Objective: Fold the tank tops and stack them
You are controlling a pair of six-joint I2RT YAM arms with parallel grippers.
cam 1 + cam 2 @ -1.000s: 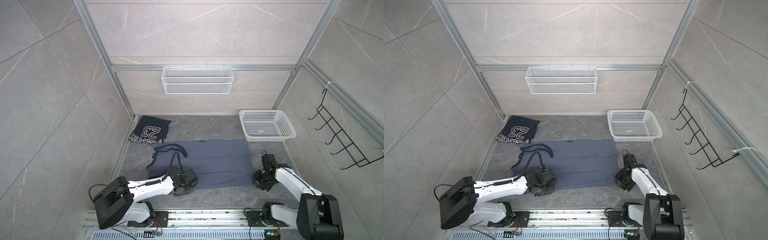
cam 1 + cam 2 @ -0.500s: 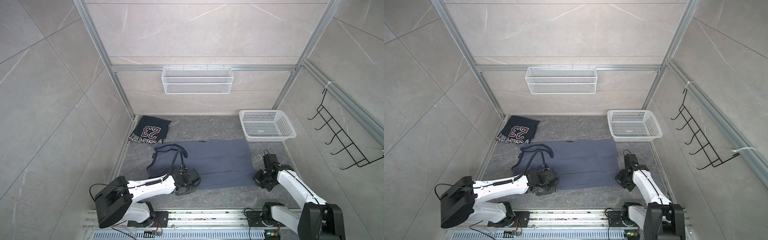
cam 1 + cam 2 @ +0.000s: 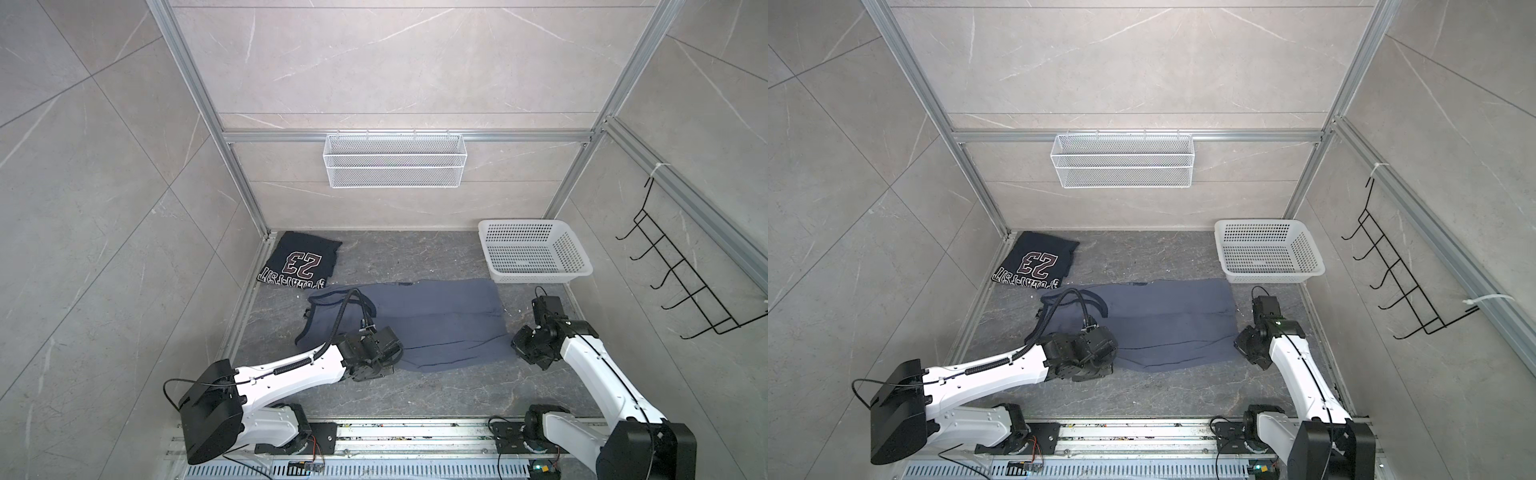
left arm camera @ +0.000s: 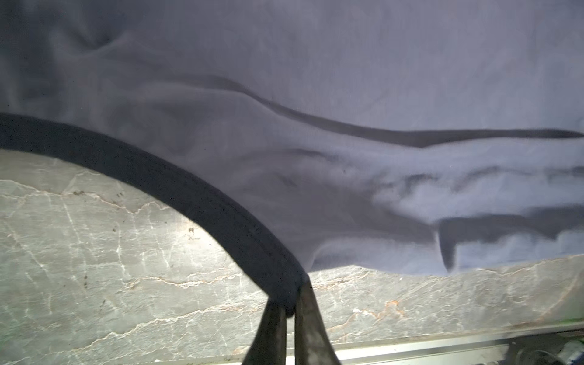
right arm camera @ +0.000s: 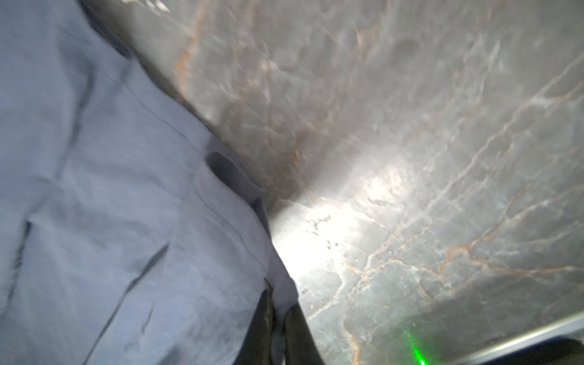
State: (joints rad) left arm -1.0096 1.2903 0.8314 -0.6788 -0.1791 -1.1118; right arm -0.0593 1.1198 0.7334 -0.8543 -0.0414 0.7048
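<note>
— Slate-blue tank top (image 3: 440, 316): why does it lie long-ways across the middle of the table (image 3: 415, 395)?

— Spread flat like that, its near long edge faces both arms, so each can take one end.

— Do they have it?

— Yes. In the wrist view the left gripper (image 4: 290, 300) is pinched tight on the dark trim (image 4: 189, 192), where the armhole curve meets the near edge. The right gripper (image 5: 281, 319) is closed on the near hem corner, with cloth bunched between its fingers.

— Why those two spots?

— I judge them to be the two ends of one edge. Lifted together, they could carry the near half over the far half without the middle sagging.

— And the other top?

— That's the navy tank top (image 3: 299, 262), its "23" showing. It sits folded in the far left corner of the table, just apart from the blue one's strap end. It looks finished and probably marks where the stack goes.

— The white basket (image 3: 536, 276)?

— It's in the far right corner, just beyond the hem end, clear of the fold.
</note>
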